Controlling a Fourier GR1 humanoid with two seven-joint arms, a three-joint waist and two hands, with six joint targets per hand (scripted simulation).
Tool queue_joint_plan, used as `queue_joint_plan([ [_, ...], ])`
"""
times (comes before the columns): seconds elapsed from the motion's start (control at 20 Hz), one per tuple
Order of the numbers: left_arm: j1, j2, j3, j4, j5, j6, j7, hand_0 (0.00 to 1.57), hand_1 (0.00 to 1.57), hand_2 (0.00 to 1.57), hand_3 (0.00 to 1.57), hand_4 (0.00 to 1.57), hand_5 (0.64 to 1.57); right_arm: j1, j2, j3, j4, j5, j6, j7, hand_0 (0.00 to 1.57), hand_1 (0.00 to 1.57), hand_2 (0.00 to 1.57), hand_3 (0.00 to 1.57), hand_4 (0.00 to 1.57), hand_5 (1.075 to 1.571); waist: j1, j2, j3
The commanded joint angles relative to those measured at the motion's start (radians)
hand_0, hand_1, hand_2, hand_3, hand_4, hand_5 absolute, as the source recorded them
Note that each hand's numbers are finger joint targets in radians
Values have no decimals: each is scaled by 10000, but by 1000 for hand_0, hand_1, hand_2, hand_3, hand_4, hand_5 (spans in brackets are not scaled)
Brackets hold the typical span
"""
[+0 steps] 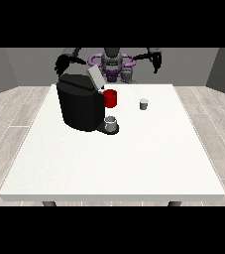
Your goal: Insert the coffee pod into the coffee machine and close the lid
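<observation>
- Hand at view's right: arm raised and bent out to the side, hand hangs down, well above the tabletop; holds nothing, can't tell finger state.
- Hand at view's left: arm bent, hand up near the coffee machine rear top; can't tell if open.
- Machine lid tilted up, open.
- Coffee pod upright on tabletop, apart from machine, to its right in view.
- Red mug beside machine; grey cup on its tray.

A black coffee machine is showing a grey lid; at its three o'clock, a red cup and a grey pod.
</observation>
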Motion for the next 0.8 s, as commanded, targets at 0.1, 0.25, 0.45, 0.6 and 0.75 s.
queue_joint_plan([
  [0.1, -1273, 742, 569, 581, -553, -30, 686, 0, 0, 0, 0, 0, 1571, -152, 47, 38, 0, -233, 171, -257, 0, 0, 0, 0, 174, 1571, -454, 487, -5],
  [0.25, -2062, 1222, 1236, 1465, -303, -240, 1202, 0, 0, 0, 0, 0, 1571, -245, 191, 546, -420, -33, 239, -27, 0, 0, 0, 0, 186, 1571, -932, 875, -7],
  [0.45, -2990, 1314, 1365, 2617, -376, -374, 1238, 0, 0, 0, 0, 0, 1571, -964, 248, 982, -514, 99, -467, 352, 0, 0, 0, 0, 233, 1571, -1066, 1387, -9],
  [0.6, -3193, 1521, 1331, 3333, -874, -305, 892, 0, 0, 0, 0, 0, 1571, -1015, 247, 669, -249, -190, -76, -50, 0, 0, 0, 0, 281, 1571, -1162, 1737, -8],
  [0.75, -3881, 1412, 1322, 3882, -675, -612, 1567, 0, 0, 0, 0, 0, 1571, -1579, 247, 830, 52, 217, -718, 599, 0, 0, 0, 0, 332, 1571, -847, 1587, -8],
])
